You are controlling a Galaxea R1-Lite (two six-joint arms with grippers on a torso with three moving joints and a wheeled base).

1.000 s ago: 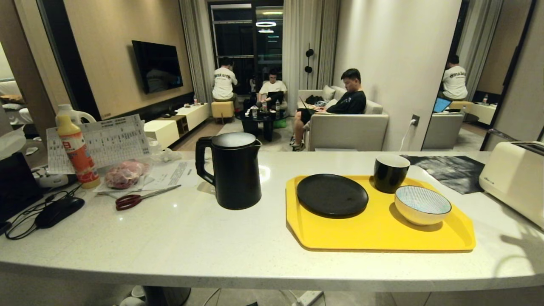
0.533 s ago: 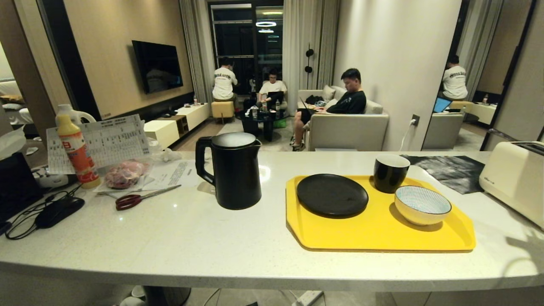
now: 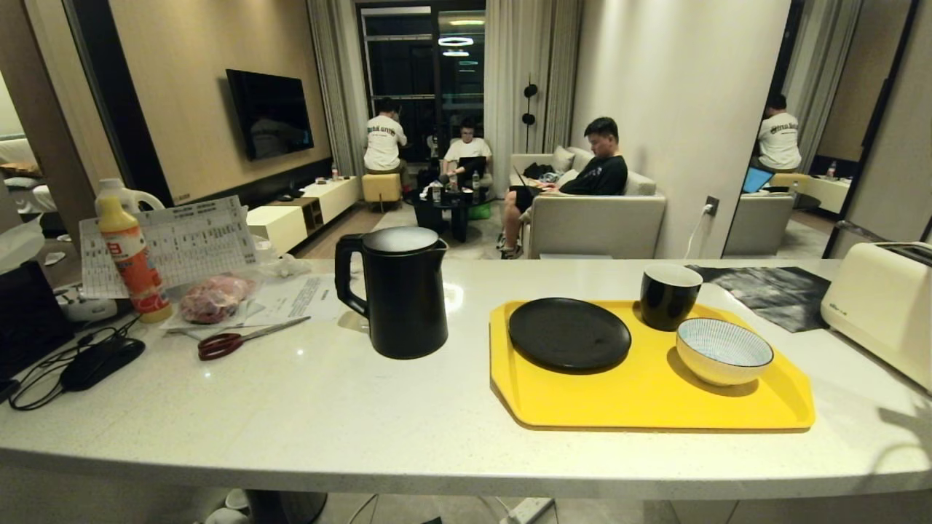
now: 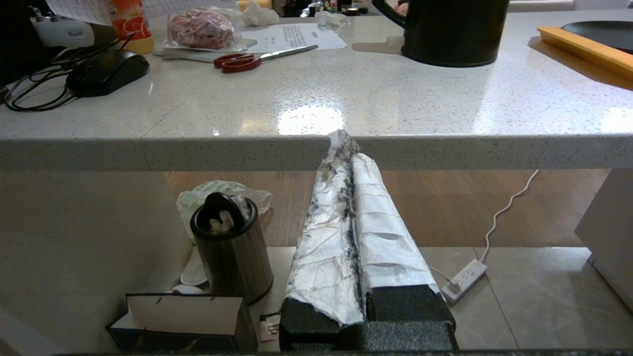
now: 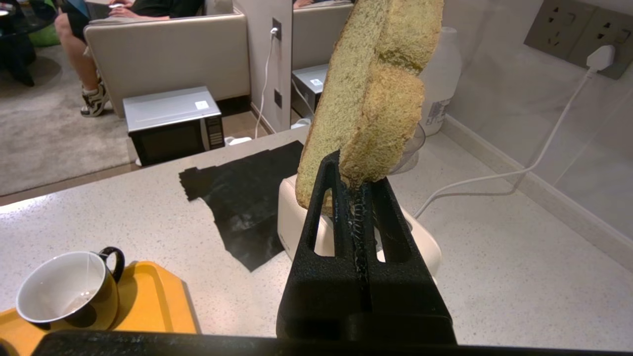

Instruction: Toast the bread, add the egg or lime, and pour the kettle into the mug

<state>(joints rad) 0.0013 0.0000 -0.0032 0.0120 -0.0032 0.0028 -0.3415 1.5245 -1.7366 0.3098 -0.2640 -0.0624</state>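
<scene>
Holding the bread (image 5: 363,94) tight in my right pincer (image 5: 353,185), above the toaster (image 5: 296,217) by the bench's right edge | left pincer (image 4: 346,148) closed, empty, below the bench's (image 4: 306,99) front edge

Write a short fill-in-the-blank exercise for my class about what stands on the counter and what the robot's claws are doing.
1. The right claw grips a slice of ____.
2. The mug stands on the ____ tray.
3. The striped bowl holds ____.
4. The left claw hangs ____ the counter edge, shut.

Missing words: bread; yellow; nothing; below
</scene>
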